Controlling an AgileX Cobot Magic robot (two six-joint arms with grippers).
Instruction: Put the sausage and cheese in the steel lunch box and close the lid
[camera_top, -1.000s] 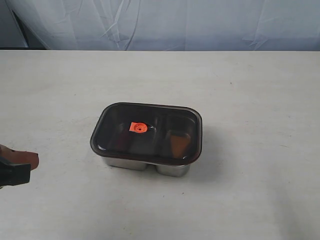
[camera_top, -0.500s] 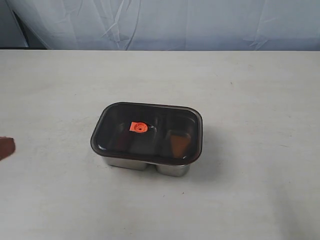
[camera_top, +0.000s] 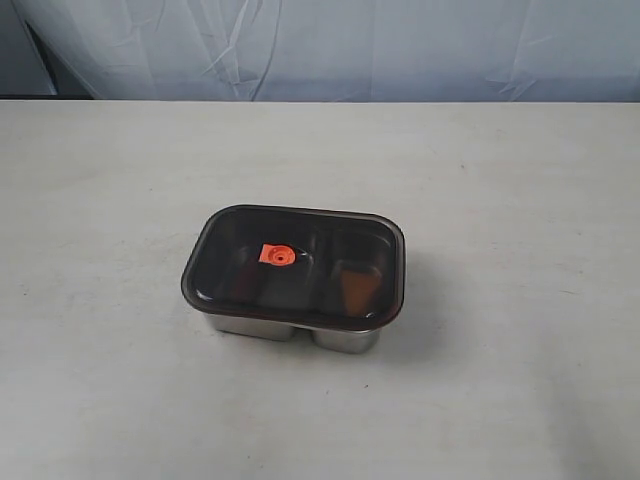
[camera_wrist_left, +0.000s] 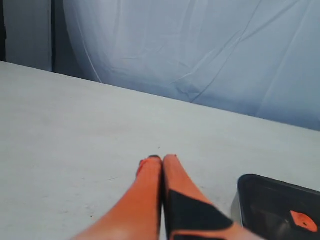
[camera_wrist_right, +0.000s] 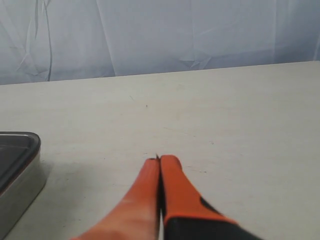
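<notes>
Pale, scuffed surface (camera_top: 520, 200) fills most of the exterior view, with a creased bluish cloth (camera_top: 400, 50) hanging behind it. No arm shows in that view.

Near the middle sits the steel lunch box (camera_top: 290, 328). Only a strip of its shiny wall shows below the lid (camera_top: 230, 250). The dark, see-through lid lies square over the whole box, with its edge lined up all round. It looks seated, though the pictures cannot show whether it is pressed fully home.

Through the lid the divider can be made out. In the right-hand compartment there is an orange-brown wedge, which I take to be the cheese (camera_top: 357, 285). The sausage should be in the left compartment, but the tinted plastic is too dark there to pick it out. The small orange tab (camera_top: 277, 256) sits on the lid over that side.

The left jaws, seen from their own wrist camera, are pressed together on nothing. Their orange fingers (camera_wrist_left: 150, 185) point across bare surface, with a corner of the lid just beside them. The right jaws are likewise together and empty. Their fingers (camera_wrist_right: 172, 185) are above the surface, apart from the box corner at the edge of that view.

By this evidence the task looks finished or nearly so. At most a firm press on the lid may be left.
</notes>
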